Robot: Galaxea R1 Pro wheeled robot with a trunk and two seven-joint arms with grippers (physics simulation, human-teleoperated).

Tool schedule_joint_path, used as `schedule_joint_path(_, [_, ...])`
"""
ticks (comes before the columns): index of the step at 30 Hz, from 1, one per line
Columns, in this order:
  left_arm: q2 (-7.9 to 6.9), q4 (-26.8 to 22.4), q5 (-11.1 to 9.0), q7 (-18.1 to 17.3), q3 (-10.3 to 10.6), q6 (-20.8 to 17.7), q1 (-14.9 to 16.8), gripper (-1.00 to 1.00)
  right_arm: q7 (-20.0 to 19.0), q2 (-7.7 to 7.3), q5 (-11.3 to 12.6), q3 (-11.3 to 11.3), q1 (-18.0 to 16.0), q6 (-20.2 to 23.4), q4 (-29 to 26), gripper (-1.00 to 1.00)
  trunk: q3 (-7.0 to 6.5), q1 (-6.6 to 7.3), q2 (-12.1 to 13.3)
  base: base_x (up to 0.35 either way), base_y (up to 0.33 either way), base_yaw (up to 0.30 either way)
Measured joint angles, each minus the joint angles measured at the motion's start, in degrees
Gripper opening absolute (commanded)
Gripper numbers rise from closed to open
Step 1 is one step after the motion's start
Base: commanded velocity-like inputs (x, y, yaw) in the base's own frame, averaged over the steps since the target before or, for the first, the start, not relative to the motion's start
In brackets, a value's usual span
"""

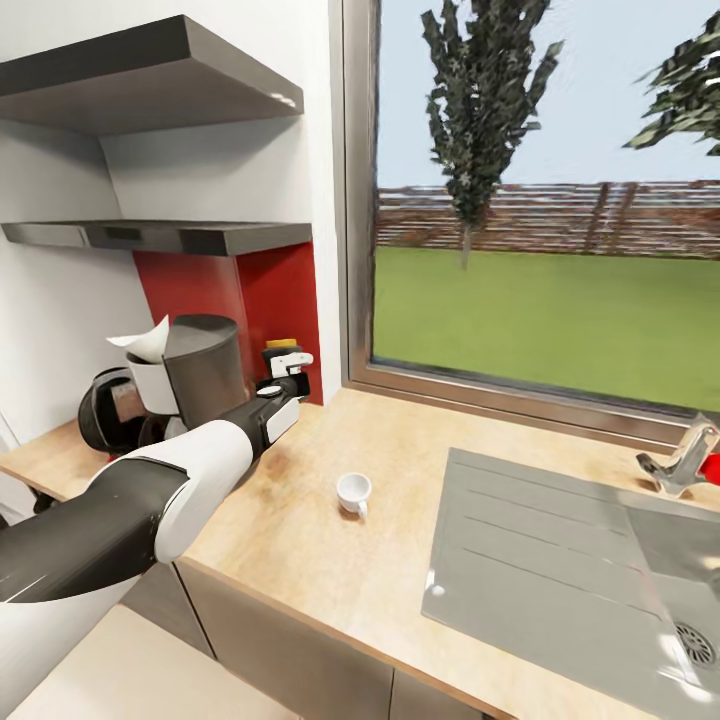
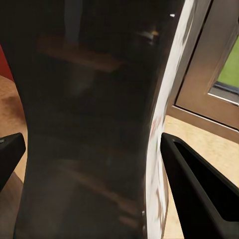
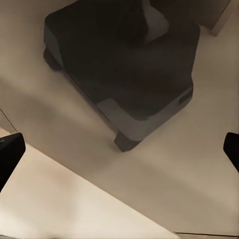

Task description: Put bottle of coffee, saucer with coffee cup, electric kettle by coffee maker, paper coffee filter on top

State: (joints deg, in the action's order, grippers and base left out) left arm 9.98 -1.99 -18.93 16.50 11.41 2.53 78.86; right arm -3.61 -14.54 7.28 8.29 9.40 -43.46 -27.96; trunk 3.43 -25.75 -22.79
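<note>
Wood-grain, steel, and glossy dark plastic

The kitchen countertop [image 1: 330,560] is matt, light wood-grain; the sink [image 1: 560,570] set into it is brushed grey steel with a soft sheen. The coffee cup [image 1: 353,493] looks smooth white ceramic, the paper coffee filter [image 1: 143,341] matt paper, the bottle of coffee [image 2: 89,124] dark and glossy.

We've got the coffee maker [image 1: 200,365] upright at the far end of the kitchen countertop [image 1: 330,560], paper coffee filter [image 1: 145,340] on its basket, bottle of coffee [image 1: 280,358] just beside it, black electric kettle [image 1: 105,410] close alongside, white coffee cup [image 1: 353,493] standing apart.
</note>
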Motion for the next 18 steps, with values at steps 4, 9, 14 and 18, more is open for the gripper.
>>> schedule_joint_path(4, [0.0, 0.0, 0.0, 0.0, 0.0, 0.0, 0.0, -1.0, 0.0, -0.02, 0.0, 0.0, 0.0, 0.0, 0.0, 1.0, 0.23, 0.0, 0.0, 0.0, 0.0, 0.0])
schedule_joint_path(9, [0.0, 0.0, 0.0, 0.0, 0.0, 0.0, 0.0, -1.0, 0.0, -0.03, 0.0, 0.0, 0.0, 0.0, 0.0, 1.0, 0.52, 0.0, 0.0, 0.0, 0.0, 0.0])
schedule_joint_path(14, [0.0, 0.0, 0.0, 0.0, 0.0, 0.0, 0.0, -1.0, 0.0, -0.05, 0.0, 0.0, 0.0, 0.0, 0.0, 1.0, 0.74, 0.0, 0.0, 0.0, 0.0, 0.0])
schedule_joint_path(18, [0.0, 0.0, 0.0, 0.0, 0.0, 0.0, 0.0, -1.0, 0.0, -0.04, 0.0, 0.0, 0.0, -0.1, 0.0, 1.0, 0.77, 0.0, 0.0, 0.0, 0.0, 0.0])
